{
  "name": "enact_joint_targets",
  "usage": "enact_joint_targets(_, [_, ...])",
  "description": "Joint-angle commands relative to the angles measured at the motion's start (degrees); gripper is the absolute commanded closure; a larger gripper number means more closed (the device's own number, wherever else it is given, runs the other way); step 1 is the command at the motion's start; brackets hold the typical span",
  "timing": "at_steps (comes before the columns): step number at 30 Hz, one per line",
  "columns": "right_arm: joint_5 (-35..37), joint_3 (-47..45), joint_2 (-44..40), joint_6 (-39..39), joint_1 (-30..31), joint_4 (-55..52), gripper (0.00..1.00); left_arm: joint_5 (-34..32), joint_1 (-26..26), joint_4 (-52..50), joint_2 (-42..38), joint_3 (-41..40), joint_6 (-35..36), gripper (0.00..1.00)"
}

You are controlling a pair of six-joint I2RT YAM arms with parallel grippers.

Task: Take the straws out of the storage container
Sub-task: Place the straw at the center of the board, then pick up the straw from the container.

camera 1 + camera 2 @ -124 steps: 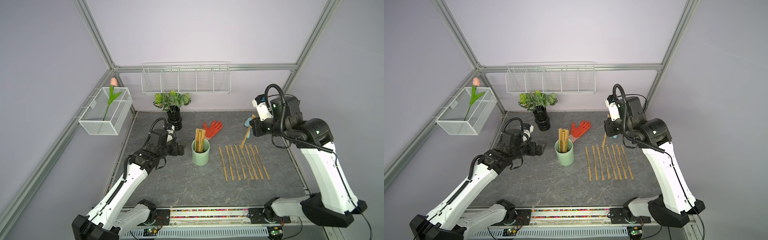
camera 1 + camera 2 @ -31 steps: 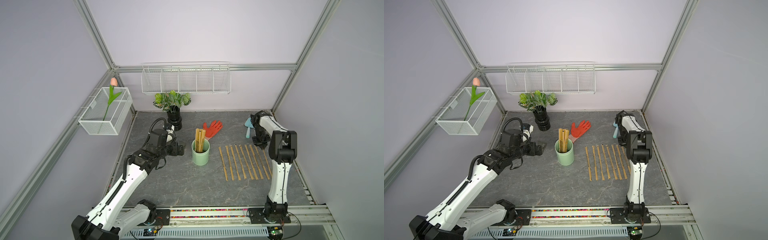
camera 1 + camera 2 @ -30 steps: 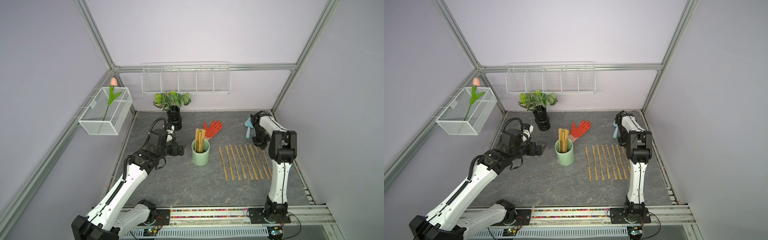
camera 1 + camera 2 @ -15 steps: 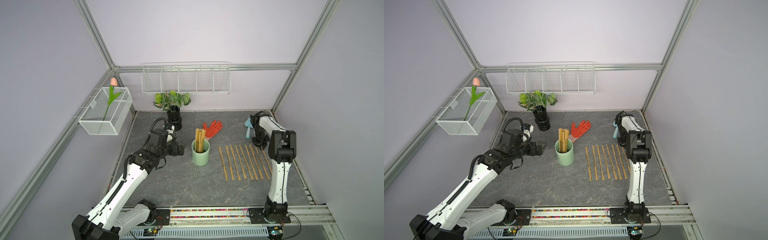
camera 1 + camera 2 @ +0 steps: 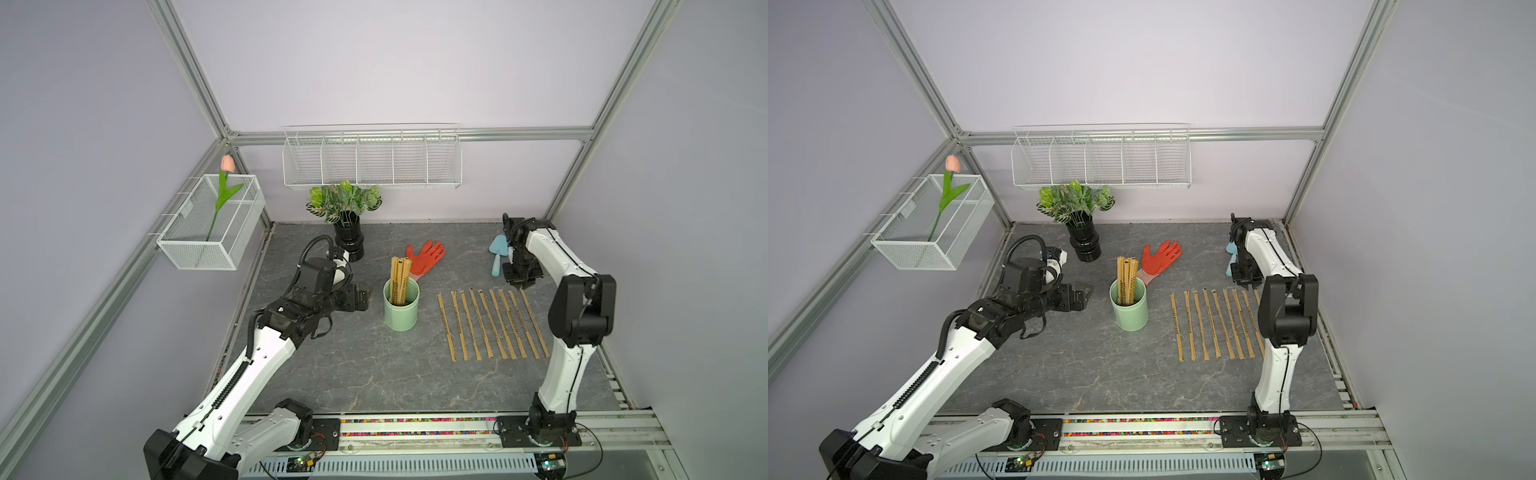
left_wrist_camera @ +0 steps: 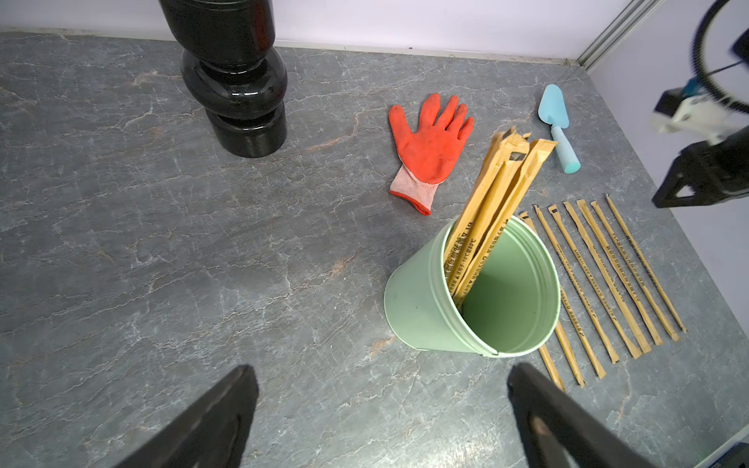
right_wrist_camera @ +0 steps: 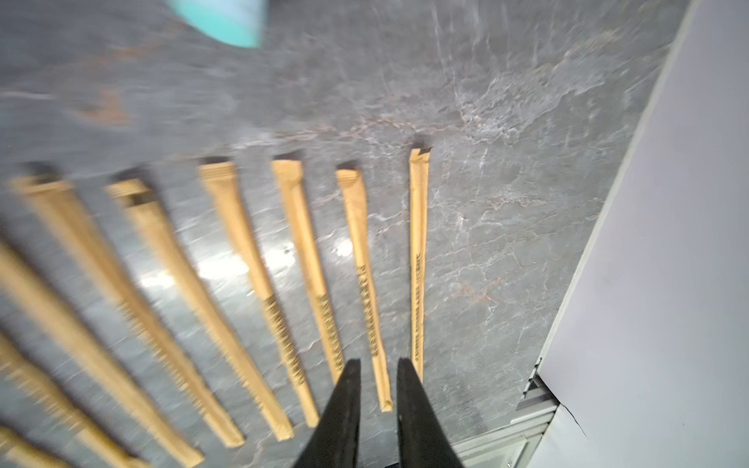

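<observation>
Setting straws (image 7: 419,263) beside the storage container (image 5: 400,316): right tool (image 7: 377,362) barely parted, empty; left tool (image 6: 383,366) agape; next, pluck another.

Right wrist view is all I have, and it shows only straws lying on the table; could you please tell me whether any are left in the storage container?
Observer: Yes, a bundle of straws stands in the storage container, leaning against its rim.
Operator: Thank you. Is the container upright?
Observer: Yes, it stands upright.
Operator: And where is the other arm, please?
Observer: The left gripper sits open next to the container, not touching it.
</observation>
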Motion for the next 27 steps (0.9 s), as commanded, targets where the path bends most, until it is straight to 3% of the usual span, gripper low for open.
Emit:
enact_joint_targets(1, [-7.03, -2.61, -9.68, 3.27, 4.75, 2.47, 0.78, -0.33, -0.27, -0.58, 0.02, 0.79, 0.34, 0.0])
enact_joint_targets(6, [-15.94, -6.11, -18.8, 8.23, 14.75, 9.81, 0.75, -0.59, -0.27, -0.58, 0.23, 0.78, 0.24, 0.0])
enact_joint_targets(15, [-19.26, -4.1, -17.41, 16.48, 30.41, 21.17, 0.73, -1.65, -0.27, -0.58, -0.16, 0.69, 0.27, 0.0])
enact_joint_targets(27, [-21.32, 1.41, -7.85, 19.77, 34.77, 26.75, 0.73, -1.55, -0.27, -0.58, -0.41, 0.73, 0.26, 0.0])
